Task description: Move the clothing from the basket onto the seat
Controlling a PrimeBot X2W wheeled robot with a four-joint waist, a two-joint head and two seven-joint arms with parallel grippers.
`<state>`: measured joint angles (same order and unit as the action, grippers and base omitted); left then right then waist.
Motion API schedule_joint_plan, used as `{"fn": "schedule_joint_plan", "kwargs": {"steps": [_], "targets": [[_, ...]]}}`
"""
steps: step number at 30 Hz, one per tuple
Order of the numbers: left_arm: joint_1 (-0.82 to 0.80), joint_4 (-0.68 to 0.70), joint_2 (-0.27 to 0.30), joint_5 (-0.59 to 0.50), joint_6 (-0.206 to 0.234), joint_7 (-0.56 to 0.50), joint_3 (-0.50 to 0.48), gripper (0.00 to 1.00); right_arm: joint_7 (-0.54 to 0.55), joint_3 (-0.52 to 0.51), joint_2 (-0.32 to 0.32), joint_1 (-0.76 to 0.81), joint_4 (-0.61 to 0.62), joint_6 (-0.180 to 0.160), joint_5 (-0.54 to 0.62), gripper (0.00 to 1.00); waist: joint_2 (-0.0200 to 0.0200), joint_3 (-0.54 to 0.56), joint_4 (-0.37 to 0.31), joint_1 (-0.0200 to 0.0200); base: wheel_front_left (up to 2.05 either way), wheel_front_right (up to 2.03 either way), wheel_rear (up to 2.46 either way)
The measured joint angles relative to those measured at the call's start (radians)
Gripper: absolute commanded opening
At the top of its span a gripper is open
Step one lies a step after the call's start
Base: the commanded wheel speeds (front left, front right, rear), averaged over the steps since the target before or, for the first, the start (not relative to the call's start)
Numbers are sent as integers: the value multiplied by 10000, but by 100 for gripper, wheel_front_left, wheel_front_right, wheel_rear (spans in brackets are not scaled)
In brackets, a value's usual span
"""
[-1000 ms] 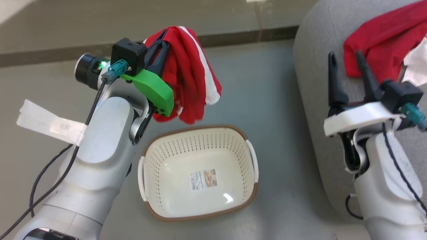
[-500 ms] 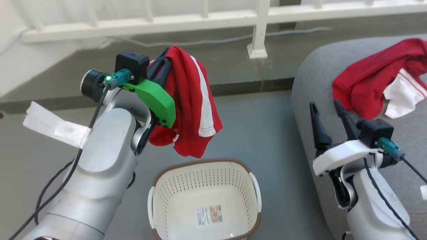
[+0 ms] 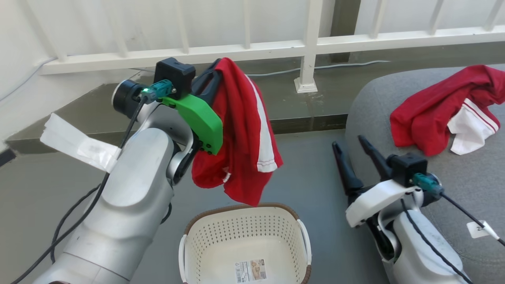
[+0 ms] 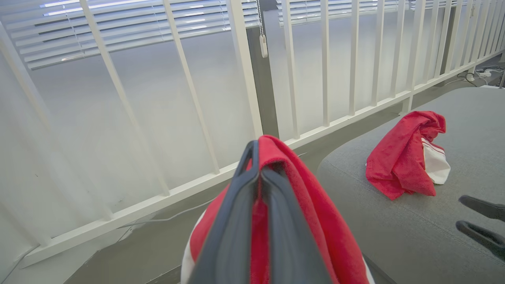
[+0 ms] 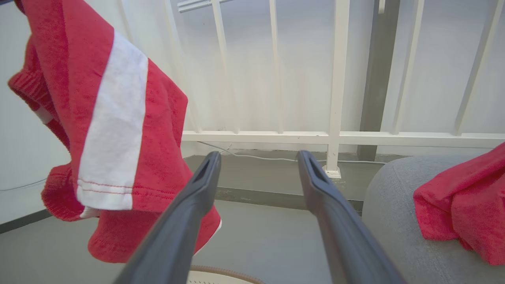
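The left gripper is seen clamped tight on a red garment with a white stripe. The garment is pinched at a top fold between the two dark fingers and hangs in the air above the far rim of the basket, clear of it. The right gripper is held with its fingers spread apart and nothing between them, just beside the edge of the seat. The cloth can be judged light, soft and limp: it drapes in loose folds below the grip, so it is expected to sag and swing when carried and to collapse into a heap once let go. It is not fragile and is unlikely to slip from a firm pinch, though a trailing hem could be caught on the basket rim or the seat's edge if carried low. A bunched fold, as gripped now, is thought the best place to take hold; a single thin edge would be held less surely. Counted: two garments, one hanging from the left gripper and a second garment lying crumpled on the seat; one basket, on whose visible floor a label is seen; one seat; two grippers.
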<state>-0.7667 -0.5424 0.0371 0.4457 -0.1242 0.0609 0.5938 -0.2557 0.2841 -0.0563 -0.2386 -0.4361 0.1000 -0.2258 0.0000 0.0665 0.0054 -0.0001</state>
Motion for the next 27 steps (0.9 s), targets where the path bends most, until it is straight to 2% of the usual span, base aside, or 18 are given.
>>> {"fn": "schedule_joint_plan", "kwargs": {"steps": [6,16,27], "targets": [[22,336,-40,263,0,-174,336,0,0,1081,-10,-330,-151,138,-345,100,0,19,279,0,0,0,0],[107,861,-44,430,0,-395,796,0,0,2732,-31,-1150,-328,144,-1012,100,0,25,783,0,0,0,0],[298,1651,-42,905,0,-577,1229,0,2,3871,-42,-1678,-711,228,-1743,100,0,-35,768,0,0,0,0]]}}
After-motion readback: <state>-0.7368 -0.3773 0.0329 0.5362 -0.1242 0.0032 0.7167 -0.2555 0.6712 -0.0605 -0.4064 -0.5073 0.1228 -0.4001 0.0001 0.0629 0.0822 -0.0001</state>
